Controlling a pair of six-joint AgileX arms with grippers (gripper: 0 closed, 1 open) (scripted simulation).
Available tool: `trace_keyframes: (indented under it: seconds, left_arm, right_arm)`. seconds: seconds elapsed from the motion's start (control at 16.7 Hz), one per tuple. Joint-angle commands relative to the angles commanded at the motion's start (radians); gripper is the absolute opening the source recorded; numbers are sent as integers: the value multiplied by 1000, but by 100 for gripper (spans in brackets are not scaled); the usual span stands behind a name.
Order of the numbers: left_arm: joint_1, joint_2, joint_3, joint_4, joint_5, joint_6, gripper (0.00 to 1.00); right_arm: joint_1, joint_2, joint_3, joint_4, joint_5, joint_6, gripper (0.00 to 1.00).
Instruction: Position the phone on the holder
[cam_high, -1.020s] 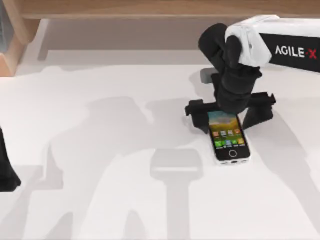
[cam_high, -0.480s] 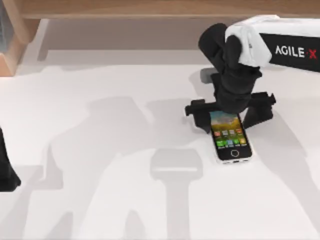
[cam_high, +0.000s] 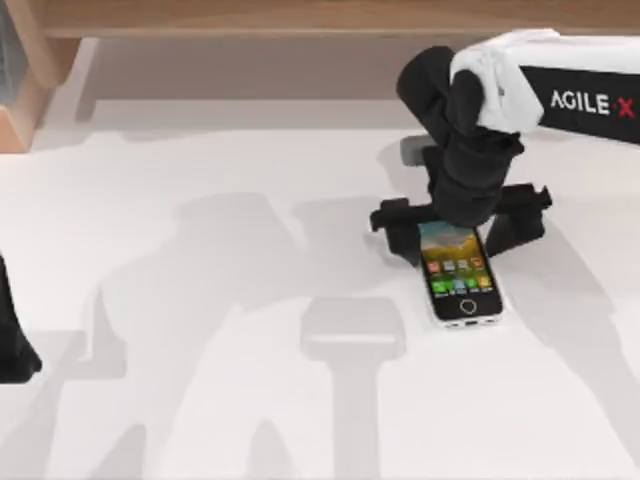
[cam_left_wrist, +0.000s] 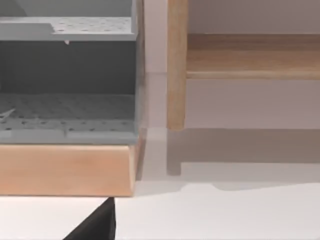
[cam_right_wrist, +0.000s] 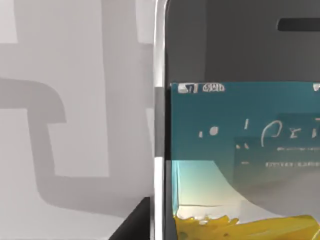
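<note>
on the right half of the white bench (cam_high: 200, 300) the phone (cam_high: 459, 276) lies flat, screen up, its top end between the wide-spread fingers of the right pincer (cam_high: 458, 222). compared with 1 second ago, it sits slightly further right. left pincer (cam_high: 12, 350) parked at the left edge.

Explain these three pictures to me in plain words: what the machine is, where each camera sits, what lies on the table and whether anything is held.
This is a simulated robot: two AgileX arms at a white table. The top view looks down at a slant. The right gripper hangs over the far end of the phone, which lies flat, screen up; its dark fingers stand on either side of that end. I cannot tell whether they are gripping it. The left arm is parked at the table's left edge. The right wrist view looks closely at the phone's upper screen. The left wrist view faces a wooden shelf unit and a wooden post.
</note>
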Motion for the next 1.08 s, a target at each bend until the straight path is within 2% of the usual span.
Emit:
trace_keyframes:
  seconds: [0.6, 0.84, 1.08]
  left_arm:
    - [0, 0, 0, 0, 0, 0, 100]
    - [0, 0, 0, 0, 0, 0, 100]
    - [0, 0, 0, 0, 0, 0, 100]
  right_arm:
    - [-4, -29, 42, -52, -2, -2, 0]
    - [-55, -129, 26, 31, -22, -41, 0]
    - [-154, -267, -87, 164, -54, -112, 0]
